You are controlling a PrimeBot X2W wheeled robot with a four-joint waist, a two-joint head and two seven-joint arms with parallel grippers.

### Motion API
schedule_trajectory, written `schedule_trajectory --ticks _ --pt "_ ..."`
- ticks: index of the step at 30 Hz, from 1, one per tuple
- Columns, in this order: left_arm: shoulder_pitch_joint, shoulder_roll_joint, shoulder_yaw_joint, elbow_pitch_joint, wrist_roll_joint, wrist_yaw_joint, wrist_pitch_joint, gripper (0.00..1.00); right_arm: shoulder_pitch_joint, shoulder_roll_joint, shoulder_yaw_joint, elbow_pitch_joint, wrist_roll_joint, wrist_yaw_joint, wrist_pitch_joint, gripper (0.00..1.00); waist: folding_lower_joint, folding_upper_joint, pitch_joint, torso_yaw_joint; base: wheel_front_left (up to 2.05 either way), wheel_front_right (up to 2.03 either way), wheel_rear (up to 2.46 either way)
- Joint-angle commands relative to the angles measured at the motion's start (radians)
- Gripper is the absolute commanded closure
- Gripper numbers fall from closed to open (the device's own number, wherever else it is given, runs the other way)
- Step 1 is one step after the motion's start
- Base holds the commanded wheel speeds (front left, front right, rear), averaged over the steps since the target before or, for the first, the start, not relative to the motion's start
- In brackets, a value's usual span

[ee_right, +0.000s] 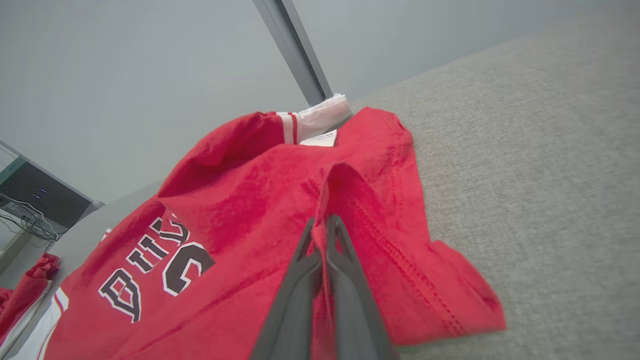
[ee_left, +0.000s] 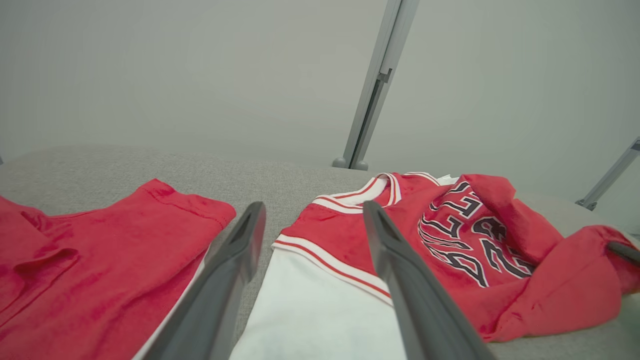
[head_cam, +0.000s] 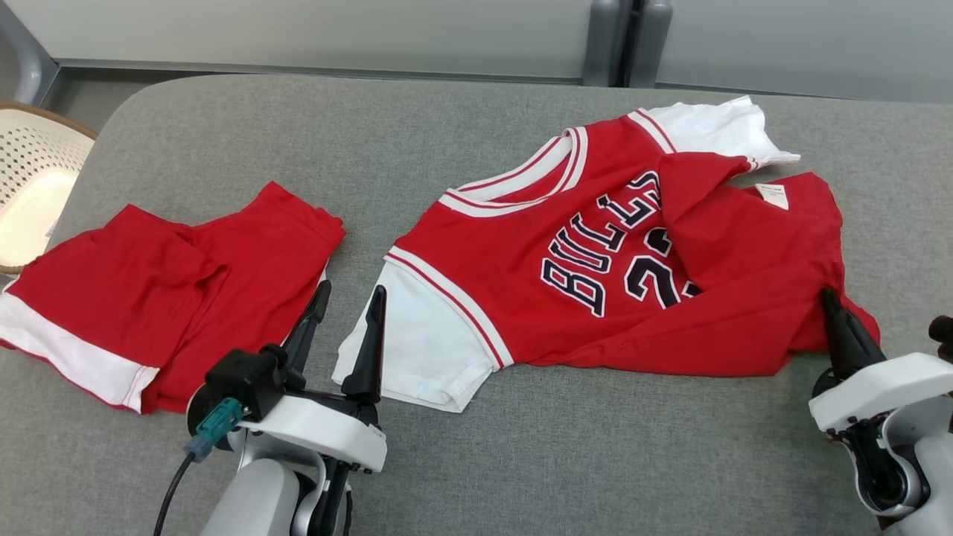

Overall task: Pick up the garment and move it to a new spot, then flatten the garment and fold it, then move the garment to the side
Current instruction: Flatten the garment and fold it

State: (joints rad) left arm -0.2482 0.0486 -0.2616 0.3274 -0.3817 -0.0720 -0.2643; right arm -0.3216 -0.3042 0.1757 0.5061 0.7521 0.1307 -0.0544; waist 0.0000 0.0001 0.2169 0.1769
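Observation:
The garment is a red jersey point(head_cam: 521, 260) with white sleeves and dark lettering, lying rumpled on the grey table, its lower part folded over itself at the right. My right gripper point(head_cam: 830, 298) is shut on a raised fold of the jersey point(ee_right: 225, 210) near its hem; in the right wrist view the right gripper point(ee_right: 325, 225) has red cloth pinched between its fingers. My left gripper point(head_cam: 350, 290) stands open just above the table, between the jersey's near white sleeve and the red shorts. In the left wrist view the left gripper point(ee_left: 312, 207) holds nothing, with the jersey point(ee_left: 450, 225) ahead to its right.
Red shorts point(head_cam: 164, 290) with a white hem lie crumpled at the table's left, also visible as red shorts point(ee_left: 100, 260) in the left wrist view. A cream perforated basket point(head_cam: 37, 179) stands off the table's left edge. The grey padded table point(head_cam: 566, 461) has bare room in front.

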Motion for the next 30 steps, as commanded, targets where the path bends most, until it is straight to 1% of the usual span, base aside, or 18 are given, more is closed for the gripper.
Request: schedule_trajectory --ticks 1,6,12,16,19,24,28,30 --pt "0.014 0.004 0.002 0.003 0.000 0.005 0.000 0.00 0.021 -0.012 -0.006 -0.003 0.001 0.000 -0.019 1.00 0.0000 -0.0001 -0.012 -0.003 0.00 0.00 0.00" --pt "0.039 0.003 -0.003 0.020 0.005 -0.001 0.000 0.00 0.081 -0.023 -0.045 -0.024 0.007 0.000 -0.050 1.00 0.0000 -0.0001 -0.045 -0.011 0.00 0.00 0.00" --pt "0.062 0.004 -0.047 0.132 0.005 -0.023 0.005 0.00 0.162 -0.019 -0.106 -0.064 0.004 0.000 -0.037 1.00 0.0000 -0.0001 -0.069 -0.027 0.00 0.00 0.00" --pt "0.051 0.005 -0.051 0.188 0.002 -0.016 0.011 0.00 0.186 -0.014 -0.138 -0.072 -0.016 0.000 -0.020 1.00 0.0000 -0.0001 -0.072 -0.037 0.00 0.00 0.00" --pt "0.036 0.008 -0.062 0.239 0.007 -0.010 0.045 0.00 0.198 0.004 -0.159 -0.080 -0.034 0.000 0.005 1.00 0.0000 -0.0001 -0.071 -0.047 0.00 0.00 0.00" --pt "0.022 0.010 -0.076 0.282 -0.001 -0.016 0.069 0.00 0.214 0.024 -0.176 -0.115 -0.048 0.000 0.044 1.00 0.0000 -0.0001 -0.065 -0.063 0.00 0.00 0.00" --pt "0.003 0.009 -0.078 0.320 -0.011 0.006 0.100 0.00 0.217 0.039 -0.184 -0.143 -0.061 0.000 0.064 1.00 0.0000 -0.0001 -0.061 -0.076 0.00 0.00 0.00" --pt "-0.004 0.008 -0.083 0.334 -0.013 0.010 0.110 0.00 0.219 0.043 -0.186 -0.152 -0.067 0.000 0.071 1.00 0.0000 -0.0001 -0.060 -0.080 0.00 0.00 0.00"
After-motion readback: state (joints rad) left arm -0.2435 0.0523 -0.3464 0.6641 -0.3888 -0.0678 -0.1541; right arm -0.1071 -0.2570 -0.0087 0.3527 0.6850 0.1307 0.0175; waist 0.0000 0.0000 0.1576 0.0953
